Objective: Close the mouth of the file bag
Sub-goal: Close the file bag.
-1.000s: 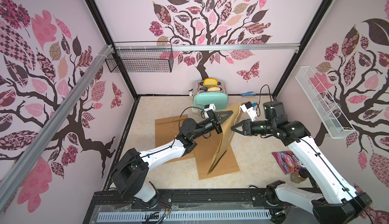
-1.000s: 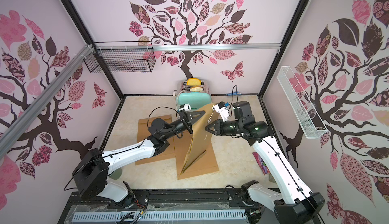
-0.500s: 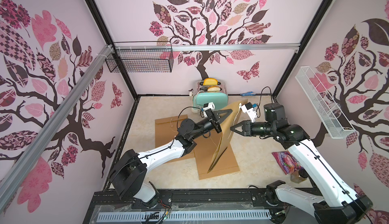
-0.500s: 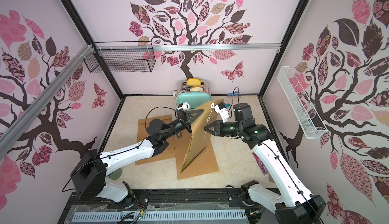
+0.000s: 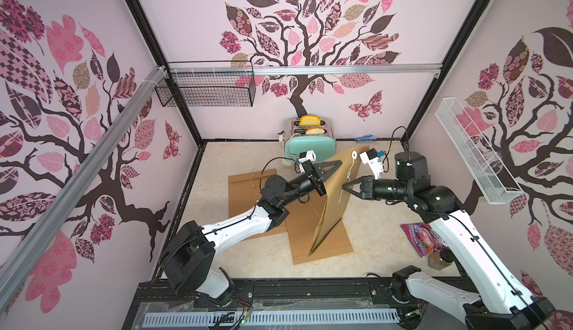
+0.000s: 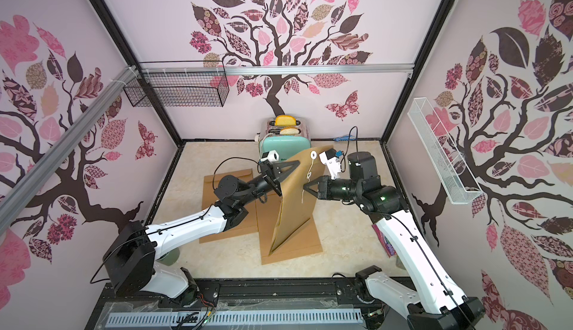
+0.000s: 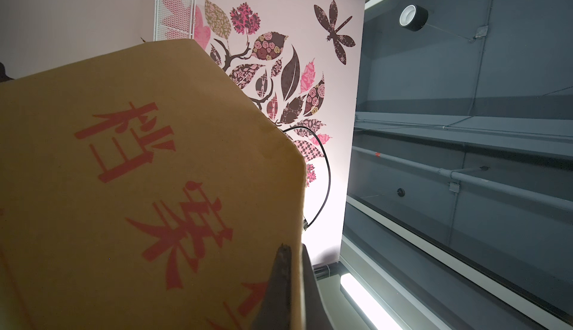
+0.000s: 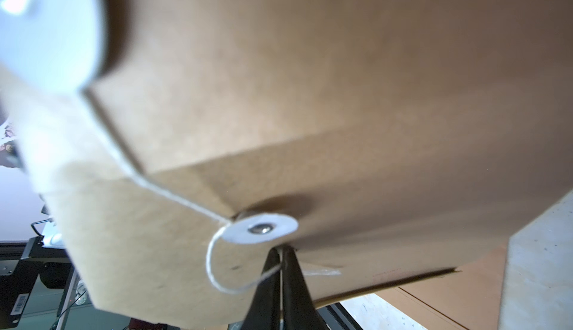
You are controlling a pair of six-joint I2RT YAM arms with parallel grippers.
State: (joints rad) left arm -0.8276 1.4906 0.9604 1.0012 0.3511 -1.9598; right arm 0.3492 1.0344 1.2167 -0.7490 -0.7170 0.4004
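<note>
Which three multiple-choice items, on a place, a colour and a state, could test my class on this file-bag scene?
1. The toaster stands: A at the front edge; B by the back wall; C in the front right corner.
2. The print on the raised file bag is: A blue; B black; C red.
3. The right claw is: A shut on the string; B wide open; C shut on the toaster.
Answers: B, seen in both top views; C, red characters in the left wrist view; A, string pinched in the right wrist view.
</note>
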